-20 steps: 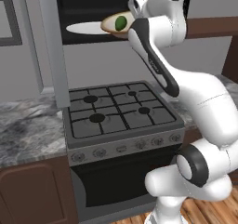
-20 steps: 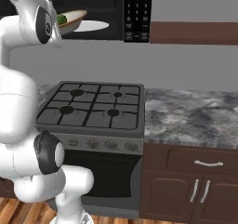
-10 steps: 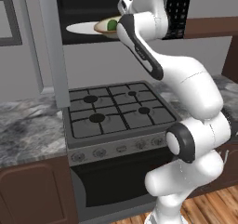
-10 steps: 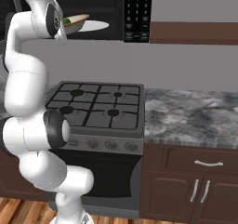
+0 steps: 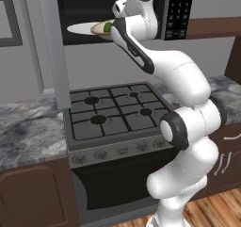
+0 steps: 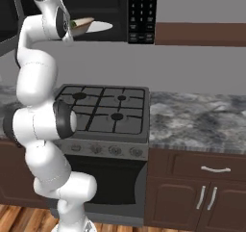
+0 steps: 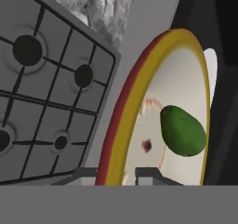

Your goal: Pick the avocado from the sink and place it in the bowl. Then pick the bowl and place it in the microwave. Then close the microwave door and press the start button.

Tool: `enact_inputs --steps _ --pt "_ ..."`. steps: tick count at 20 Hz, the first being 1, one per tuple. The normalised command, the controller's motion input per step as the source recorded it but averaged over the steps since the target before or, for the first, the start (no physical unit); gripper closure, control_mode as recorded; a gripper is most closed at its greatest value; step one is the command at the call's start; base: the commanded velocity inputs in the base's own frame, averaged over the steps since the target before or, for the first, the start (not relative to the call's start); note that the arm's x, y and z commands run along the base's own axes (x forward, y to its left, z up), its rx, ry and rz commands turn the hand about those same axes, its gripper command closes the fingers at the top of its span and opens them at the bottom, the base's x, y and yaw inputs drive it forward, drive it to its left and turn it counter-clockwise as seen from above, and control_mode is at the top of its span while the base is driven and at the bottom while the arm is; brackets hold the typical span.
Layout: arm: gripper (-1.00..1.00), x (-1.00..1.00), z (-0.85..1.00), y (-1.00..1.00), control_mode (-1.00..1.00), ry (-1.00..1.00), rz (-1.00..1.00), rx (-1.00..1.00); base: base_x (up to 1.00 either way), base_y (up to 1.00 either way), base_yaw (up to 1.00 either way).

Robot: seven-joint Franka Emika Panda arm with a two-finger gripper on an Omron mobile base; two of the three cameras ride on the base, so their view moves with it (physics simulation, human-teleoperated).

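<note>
Bowl (image 7: 153, 116): cream inside, yellow rim, red outer wall, small reddish marks on the inner face. Held at its rim between the gripper (image 7: 116, 174) fingertips, one pale tip on either side of the rim at the bottom of the hand view; clamped on the rim. Seen nearly edge-on in that view, rim running from lower left to upper right.

Avocado (image 7: 182, 131): dark green, lying inside the bowl against the lower right of the inner face, long axis slanting from upper left to lower right, narrower end up-left.

Microwave (image 5: 117, 12): black cavity open above the stove; keypad strip (image 5: 180, 9) at its right. White round turntable plate (image 5: 80, 29) on the cavity floor, bowl (image 5: 100, 28) resting on or just over it, avocado (image 5: 108, 27) visible at the bowl's right edge, beside the wrist. Contact between bowl and plate cannot be told.

Microwave door (image 5: 51, 42): swung out at the left, grey edge facing the left base camera, hanging down past the cavity sill.

Right base view: bowl (image 6: 80, 25) tan, just right of the wrist at the cavity mouth, plate (image 6: 98, 27) extending right toward the keypad (image 6: 141, 12); open room between bowl and keypad wall.

Stove (image 5: 110, 113): grey four-burner top directly below, well clear of the bowl. Marble counter (image 6: 197, 118) to the right.
</note>
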Motion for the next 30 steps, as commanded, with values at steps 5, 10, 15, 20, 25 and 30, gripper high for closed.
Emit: enact_inputs --steps 5,10,15,20,25,30 --pt "1.0 0.66 0.0 0.08 -1.0 0.0 0.0 0.0 0.0 0.0 0.0" --pt "1.0 0.57 -0.01 0.1 -1.0 0.01 0.0 0.0 0.0 0.0 0.0" --pt "1.0 0.54 -0.15 0.17 -1.0 0.01 0.0 0.0 0.0 0.0 0.0" --pt "-1.0 0.01 -0.03 0.02 -1.0 0.0 0.01 0.01 0.0 0.0 0.0" --pt "-1.0 -0.6 0.0 -0.06 -1.0 0.0 0.0 0.03 0.0 0.0 0.0" --pt "-1.0 -1.0 -0.4 -0.24 -1.0 -0.07 0.0 0.05 0.0 0.0 0.0"
